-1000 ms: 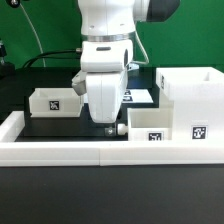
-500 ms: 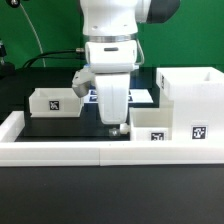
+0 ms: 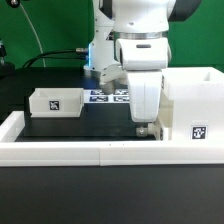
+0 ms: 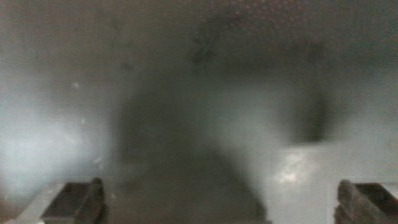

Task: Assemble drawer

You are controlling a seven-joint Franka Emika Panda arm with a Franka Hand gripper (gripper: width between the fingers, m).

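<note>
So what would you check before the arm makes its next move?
1. Gripper open: ok, fingers wide apart.
2. Tall case upright: ok.
3. Loose tray upright and untouched: ok.
4. Other tray lined up with the case: cannot tell, the arm hides it.
5. Wrist view sharp enough to aim by: not ok, blurred.

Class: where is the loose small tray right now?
In the exterior view, the small tray sits on the black mat at that view's left, well apart from the tall case.
</note>
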